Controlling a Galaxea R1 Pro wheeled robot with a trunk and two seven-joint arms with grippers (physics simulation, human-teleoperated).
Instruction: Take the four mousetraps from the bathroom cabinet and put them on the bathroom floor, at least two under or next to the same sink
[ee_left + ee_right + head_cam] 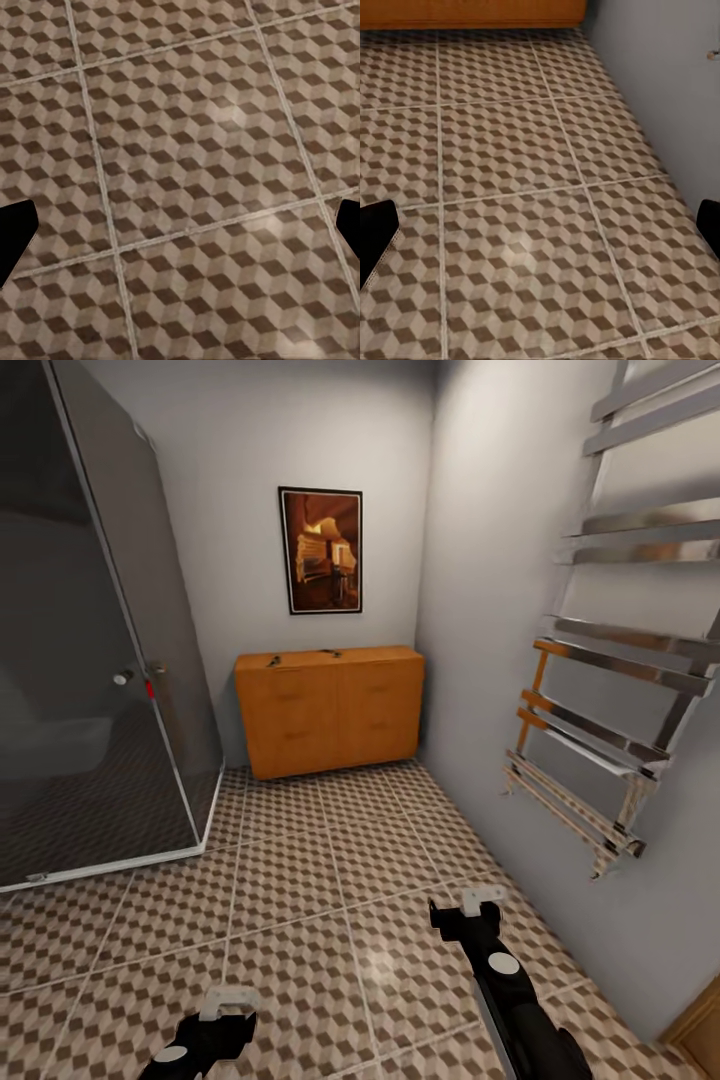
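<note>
Mousetraps (272, 659), small dark shapes, lie on the cabinet (330, 710) top, far ahead of both grippers. Left gripper (231, 1003): fingers spread wide, empty, above bathroom floor (300, 900). Right gripper (482, 901): likewise spread, empty, nearer the wall.

On the cabinet (330, 705) top I see small dark bits (273, 659), too tiny to identify. My left gripper (232, 1000) is partly cut off at the frame's bottom edge.
</note>
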